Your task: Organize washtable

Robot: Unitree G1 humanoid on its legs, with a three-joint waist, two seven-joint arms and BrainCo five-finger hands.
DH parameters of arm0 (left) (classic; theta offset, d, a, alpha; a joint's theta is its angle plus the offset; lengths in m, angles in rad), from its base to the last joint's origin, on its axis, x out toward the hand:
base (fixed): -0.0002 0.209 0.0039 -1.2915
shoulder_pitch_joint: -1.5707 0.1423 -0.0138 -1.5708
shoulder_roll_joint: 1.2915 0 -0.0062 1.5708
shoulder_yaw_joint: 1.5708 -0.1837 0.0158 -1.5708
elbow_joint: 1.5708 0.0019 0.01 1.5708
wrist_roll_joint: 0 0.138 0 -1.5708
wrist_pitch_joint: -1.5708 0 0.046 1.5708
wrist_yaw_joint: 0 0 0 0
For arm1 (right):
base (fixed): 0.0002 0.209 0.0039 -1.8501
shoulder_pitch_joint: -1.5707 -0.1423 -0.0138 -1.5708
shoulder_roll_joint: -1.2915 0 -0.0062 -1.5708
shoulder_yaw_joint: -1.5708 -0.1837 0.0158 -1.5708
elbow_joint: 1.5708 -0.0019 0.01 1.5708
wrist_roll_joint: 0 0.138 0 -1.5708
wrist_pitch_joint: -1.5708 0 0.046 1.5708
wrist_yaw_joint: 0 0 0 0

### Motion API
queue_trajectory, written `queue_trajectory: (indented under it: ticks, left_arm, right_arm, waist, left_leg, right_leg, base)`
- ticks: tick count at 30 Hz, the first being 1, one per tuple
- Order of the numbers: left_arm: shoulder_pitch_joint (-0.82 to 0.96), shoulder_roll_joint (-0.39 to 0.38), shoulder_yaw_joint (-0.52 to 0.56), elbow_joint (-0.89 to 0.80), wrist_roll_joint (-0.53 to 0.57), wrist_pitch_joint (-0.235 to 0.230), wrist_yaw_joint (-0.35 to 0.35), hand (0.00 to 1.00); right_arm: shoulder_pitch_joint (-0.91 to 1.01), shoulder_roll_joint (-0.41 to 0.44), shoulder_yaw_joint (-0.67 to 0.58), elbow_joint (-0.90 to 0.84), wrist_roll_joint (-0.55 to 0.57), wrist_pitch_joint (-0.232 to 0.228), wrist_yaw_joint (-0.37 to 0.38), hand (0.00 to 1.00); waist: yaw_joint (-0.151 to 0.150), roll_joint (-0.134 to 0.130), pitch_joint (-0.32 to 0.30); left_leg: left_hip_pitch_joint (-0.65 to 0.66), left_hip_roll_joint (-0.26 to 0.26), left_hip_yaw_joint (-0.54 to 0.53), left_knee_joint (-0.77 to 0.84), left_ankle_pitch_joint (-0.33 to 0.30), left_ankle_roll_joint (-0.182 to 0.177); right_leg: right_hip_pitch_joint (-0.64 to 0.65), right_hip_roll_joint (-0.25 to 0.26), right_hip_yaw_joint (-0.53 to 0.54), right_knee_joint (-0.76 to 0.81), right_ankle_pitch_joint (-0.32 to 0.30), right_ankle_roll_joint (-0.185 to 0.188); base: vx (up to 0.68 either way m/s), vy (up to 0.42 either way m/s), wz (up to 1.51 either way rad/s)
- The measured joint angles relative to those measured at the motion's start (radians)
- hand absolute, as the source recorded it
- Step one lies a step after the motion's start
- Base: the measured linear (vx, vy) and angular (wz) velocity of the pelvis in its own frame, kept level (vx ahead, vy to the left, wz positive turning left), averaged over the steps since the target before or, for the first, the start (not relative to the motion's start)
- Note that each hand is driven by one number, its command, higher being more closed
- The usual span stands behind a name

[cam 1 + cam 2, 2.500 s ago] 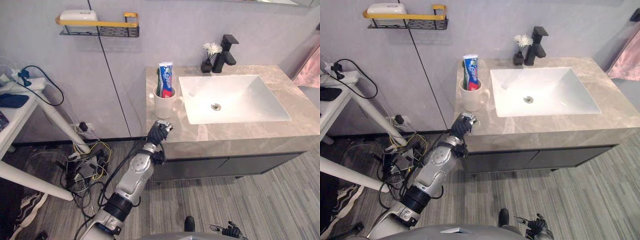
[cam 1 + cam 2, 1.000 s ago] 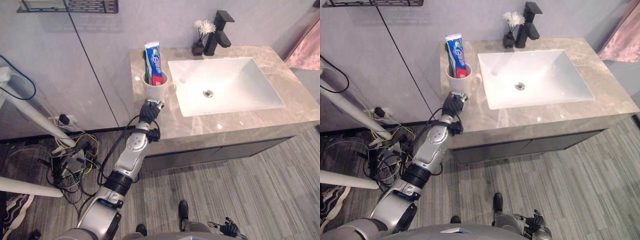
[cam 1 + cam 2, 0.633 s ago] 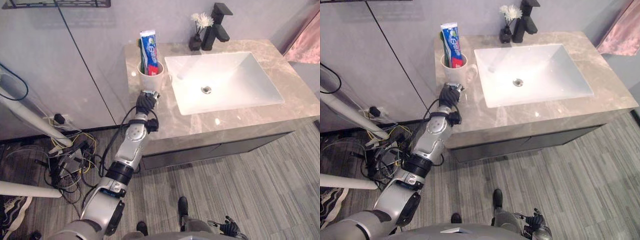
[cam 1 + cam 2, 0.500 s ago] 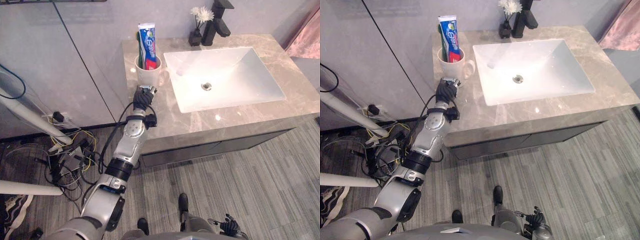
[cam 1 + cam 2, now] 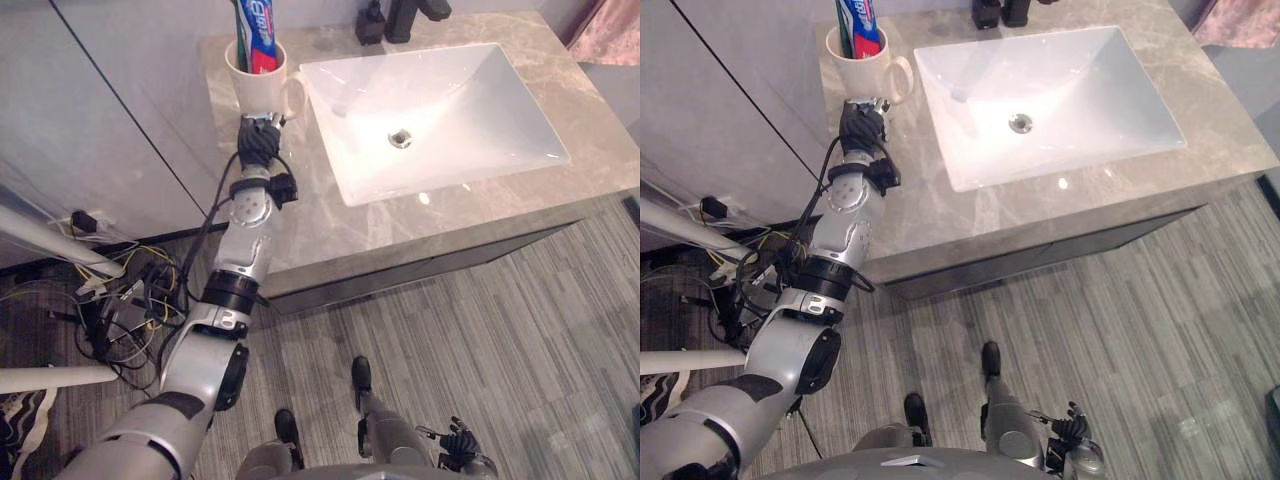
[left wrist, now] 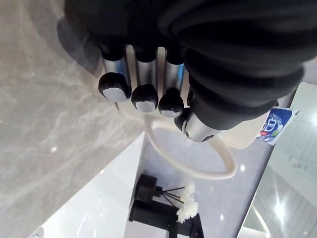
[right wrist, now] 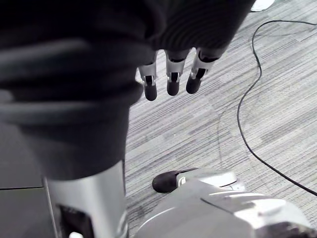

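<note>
The left hand (image 5: 260,142), fingers closed and holding nothing, sits just beside the mug (image 5: 250,90). A careless push could tip it and the toothpaste (image 5: 257,22).

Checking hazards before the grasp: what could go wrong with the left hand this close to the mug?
The left hand sits right by the mug, whose tall toothpaste tube stands upright: a nudge may topple it. The mug stands between the counter's left edge and the sink: a push might send it over either.
</note>
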Motion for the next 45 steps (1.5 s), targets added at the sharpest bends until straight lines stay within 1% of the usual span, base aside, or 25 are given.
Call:
queue_trajectory:
  ticks: [2, 3, 6, 8, 10, 11, 14, 16, 19, 22, 26, 28, 30, 31, 32, 33, 35, 36, 37, 38, 39, 40, 42, 44, 45]
  left_arm:
    - [-0.029, 0.003, 0.012, 0.023, -0.001, 0.001, 0.000, 1.00]
    - [-0.058, 0.015, 0.014, 0.050, -0.001, 0.003, -0.001, 1.00]
    - [-0.099, 0.047, 0.024, 0.087, -0.001, 0.006, -0.001, 1.00]
    - [-0.121, 0.075, 0.034, 0.118, -0.002, 0.003, -0.001, 1.00]
    - [-0.161, 0.110, 0.039, 0.168, -0.006, 0.004, -0.002, 1.00]
    - [-0.181, 0.128, 0.060, 0.198, -0.022, 0.005, -0.003, 1.00]
    - [-0.228, 0.169, 0.112, 0.253, -0.050, -0.002, -0.003, 1.00]
    - [-0.255, 0.195, 0.113, 0.294, -0.080, -0.003, -0.005, 1.00]
    - [-0.301, 0.245, 0.113, 0.345, -0.107, 0.014, -0.015, 1.00]
    - [-0.301, 0.264, 0.113, 0.341, -0.105, 0.013, -0.030, 1.00]
    - [-0.300, 0.263, 0.103, 0.327, -0.107, 0.017, -0.029, 1.00]
    - [-0.256, 0.262, 0.067, 0.228, -0.109, 0.036, -0.021, 1.00]
    - [-0.159, 0.255, 0.021, 0.058, -0.106, 0.034, -0.018, 1.00]
    - [-0.076, 0.244, 0.000, -0.068, -0.099, 0.031, -0.020, 1.00]
    - [0.007, 0.222, -0.018, -0.165, -0.092, 0.020, -0.021, 1.00]
    - [0.049, 0.206, -0.022, -0.209, -0.086, 0.016, -0.022, 1.00]
    - [0.234, 0.154, -0.043, -0.366, -0.074, -0.003, -0.034, 1.00]
    - [0.279, 0.140, -0.053, -0.395, -0.073, -0.004, -0.040, 1.00]
    - [0.362, 0.112, -0.072, -0.442, -0.072, -0.007, -0.056, 1.00]
    - [0.419, 0.100, -0.093, -0.460, -0.072, -0.017, -0.073, 1.00]
    - [0.466, 0.093, -0.108, -0.480, -0.072, -0.025, -0.086, 1.00]
    - [0.511, 0.093, -0.126, -0.490, -0.071, -0.024, -0.098, 1.00]
    - [0.581, 0.097, -0.133, -0.516, -0.053, -0.024, -0.120, 1.00]
    - [0.673, 0.102, -0.126, -0.593, -0.023, -0.027, -0.145, 1.00]
    - [0.737, 0.103, -0.123, -0.647, 0.009, -0.033, -0.161, 1.00]
  right_arm:
    - [0.000, 0.004, 0.000, 0.000, 0.000, -0.003, 0.000, 0.00]
    - [0.001, 0.006, 0.001, 0.000, 0.001, -0.004, 0.000, 0.00]
    - [0.002, 0.006, 0.005, 0.000, 0.004, -0.005, 0.000, 0.00]
    - [0.003, 0.006, 0.008, 0.000, 0.032, -0.010, 0.003, 0.00]
    - [0.003, 0.006, 0.009, 0.000, 0.037, -0.013, 0.004, 0.00]
    - [0.003, 0.005, 0.009, 0.000, 0.037, -0.014, 0.004, 0.00]
    - [0.011, 0.005, 0.012, 0.000, 0.038, -0.015, 0.005, 0.00]
    - [0.022, 0.005, 0.012, 0.001, 0.038, -0.016, 0.006, 0.00]
    - [0.033, 0.005, 0.010, 0.015, 0.038, -0.016, 0.006, 0.00]
    - [0.033, 0.006, 0.009, 0.015, 0.038, -0.018, 0.011, 0.00]
    - [0.033, 0.012, 0.010, 0.015, 0.038, -0.022, 0.017, 0.00]
    - [0.033, 0.019, 0.009, 0.026, 0.039, -0.023, 0.017, 0.00]
    - [0.033, 0.018, 0.009, 0.033, 0.039, -0.024, 0.015, 0.00]
    - [0.033, 0.018, 0.009, 0.037, 0.039, -0.024, 0.014, 0.00]
    - [0.033, 0.018, 0.008, 0.041, 0.039, -0.024, 0.013, 0.00]
    - [0.034, 0.017, 0.007, 0.043, 0.039, -0.024, 0.013, 0.00]
    - [0.034, 0.014, 0.007, 0.048, 0.038, -0.024, 0.005, 0.00]
    - [0.036, 0.013, 0.004, 0.050, 0.038, -0.024, 0.003, 0.00]
    - [0.041, 0.010, -0.007, 0.050, 0.038, -0.024, 0.002, 0.00]
    - [0.044, 0.006, -0.016, 0.052, 0.038, -0.022, 0.001, 0.00]
    - [0.051, -0.003, -0.019, 0.052, 0.038, -0.021, 0.001, 0.00]
    - [0.057, -0.015, -0.021, 0.052, 0.038, -0.021, 0.001, 0.00]
    - [0.060, -0.031, -0.023, 0.053, 0.038, -0.020, 0.002, 0.00]
    - [0.060, -0.033, -0.022, 0.053, 0.038, -0.020, 0.006, 0.00]
    - [0.059, -0.033, -0.014, 0.053, 0.038, -0.021, 0.006, 0.00]
  waist:
    - [-0.001, -0.016, 0.013]
    - [-0.002, -0.028, 0.019]
    - [-0.003, -0.034, 0.021]
    - [-0.010, -0.036, 0.023]
    - [-0.012, -0.044, 0.032]
    - [-0.014, -0.046, 0.033]
    - [-0.026, -0.048, 0.035]
    - [-0.027, -0.048, 0.035]
    - [-0.034, -0.050, 0.037]
    - [-0.039, -0.050, 0.038]
    - [-0.037, -0.050, 0.038]
    - [-0.034, -0.050, 0.038]
    - [-0.027, -0.049, 0.038]
    - [-0.021, -0.048, 0.038]
    - [-0.013, -0.046, 0.037]
    - [-0.007, -0.044, 0.036]
    - [0.022, -0.039, 0.034]
    - [0.029, -0.035, 0.030]
    - [0.039, -0.021, 0.018]
    - [0.051, -0.010, 0.002]
    - [0.059, 0.006, -0.012]
    - [0.066, 0.029, -0.027]
    - [0.079, 0.055, -0.055]
    - [0.086, 0.064, -0.071]
    - [0.089, 0.072, -0.081]
  left_leg:
    - [-0.006, -0.004, 0.007, 0.015, -0.005, 0.007]
    - [-0.027, -0.004, 0.011, 0.048, -0.020, 0.012]
    - [-0.073, -0.003, 0.020, 0.104, -0.040, 0.015]
    - [-0.100, 0.006, 0.024, 0.139, -0.052, 0.010]
    - [-0.106, 0.018, 0.037, 0.162, -0.061, 0.004]
    - [-0.111, 0.026, 0.047, 0.178, -0.071, 0.002]
    - [-0.140, 0.045, 0.067, 0.217, -0.092, -0.001]
    - [-0.140, 0.049, 0.075, 0.229, -0.095, -0.005]
    - [-0.148, 0.061, 0.077, 0.247, -0.103, -0.012]
    - [-0.158, 0.063, 0.073, 0.253, -0.104, -0.011]
    - [-0.159, 0.062, 0.067, 0.259, -0.108, -0.005]
    - [-0.158, 0.060, 0.054, 0.260, -0.108, -0.005]
    - [-0.157, 0.060, 0.036, 0.261, -0.108, -0.004]
    - [-0.157, 0.059, 0.022, 0.262, -0.107, -0.004]
    - [-0.156, 0.058, 0.006, 0.264, -0.107, -0.004]
    - [-0.154, 0.058, -0.003, 0.265, -0.107, -0.004]
    - [-0.134, 0.057, -0.022, 0.260, -0.106, -0.004]
    - [-0.131, 0.057, -0.027, 0.257, -0.106, -0.004]
    - [-0.129, 0.055, -0.042, 0.249, -0.104, 0.000]
    - [-0.122, 0.050, -0.051, 0.236, -0.097, -0.001]
    - [-0.110, 0.045, -0.063, 0.221, -0.091, -0.001]
    - [-0.086, 0.037, -0.077, 0.192, -0.078, 0.003]
    - [-0.054, 0.026, -0.093, 0.151, -0.059, 0.002]
    - [-0.021, 0.013, -0.106, 0.119, -0.047, 0.002]
    - [-0.012, 0.011, -0.119, 0.110, -0.041, 0.000]
  right_leg:
    - [-0.002, -0.003, 0.008, -0.002, 0.007, 0.000]
    - [-0.010, -0.003, 0.014, -0.004, 0.009, 0.000]
    - [-0.035, -0.008, 0.026, -0.003, 0.009, 0.002]
    - [-0.051, -0.003, 0.034, 0.000, 0.016, 0.001]
    - [-0.055, 0.003, 0.050, 0.000, 0.022, -0.002]
    - [-0.057, 0.010, 0.059, 0.000, 0.024, -0.005]
    - [-0.078, 0.024, 0.080, -0.003, 0.027, -0.006]
    - [-0.081, 0.027, 0.081, -0.003, 0.026, -0.007]
    - [-0.083, 0.037, 0.082, 0.000, 0.031, -0.012]
    - [-0.090, 0.038, 0.081, 0.000, 0.034, -0.013]
    - [-0.083, 0.035, 0.076, 0.000, 0.034, -0.013]
    - [-0.074, 0.032, 0.066, 0.000, 0.034, -0.013]
    - [-0.064, 0.030, 0.049, 0.000, 0.033, -0.013]
    - [-0.057, 0.029, 0.038, 0.000, 0.032, -0.015]
    - [-0.047, 0.027, 0.017, 0.000, 0.030, -0.017]
    - [-0.041, 0.027, 0.011, 0.000, 0.030, -0.017]
    - [-0.014, 0.026, -0.010, -0.001, 0.027, -0.021]
    - [-0.008, 0.026, -0.015, -0.002, 0.025, -0.023]
    - [0.003, 0.026, -0.041, -0.003, 0.019, -0.024]
    - [0.009, 0.023, -0.056, -0.003, 0.019, -0.025]
    - [0.020, 0.020, -0.067, -0.003, 0.018, -0.025]
    - [0.040, 0.014, -0.087, -0.003, 0.017, -0.025]
    - [0.062, 0.007, -0.116, -0.003, 0.010, -0.032]
    - [0.089, -0.006, -0.135, -0.003, -0.017, -0.022]
    - [0.100, -0.008, -0.150, -0.003, -0.026, -0.022]
  base:
    - [-0.10, 0.033, -0.10]
    - [-0.11, 0.016, -0.06]
    - [-0.09, 0.002, -0.09]
    - [-0.07, -0.020, -0.11]
    - [-0.06, -0.030, -0.22]
    - [-0.06, -0.030, -0.26]
    - [-0.06, -0.023, -0.23]
    - [-0.01, -0.019, -0.16]
    - [0.01, -0.013, -0.06]
    - [0.01, -0.001, 0.03]
    - [0.01, 0.016, 0.05]
    - [0.01, 0.014, 0.15]
    - [0.01, 0.009, 0.22]
    - [0.01, 0.006, 0.34]
    - [0.01, 0.006, 0.36]
    - [0.01, 0.009, 0.35]
    - [0.00, 0.017, 0.24]
    - [0.00, 0.003, 0.31]
    - [0.01, -0.001, 0.33]
    - [0.03, -0.002, 0.38]
    - [0.05, 0.015, 0.35]
    - [0.04, 0.013, 0.33]
    - [0.04, -0.004, 0.31]
    - [0.03, -0.032, 0.27]
    - [0.00, -0.038, 0.26]
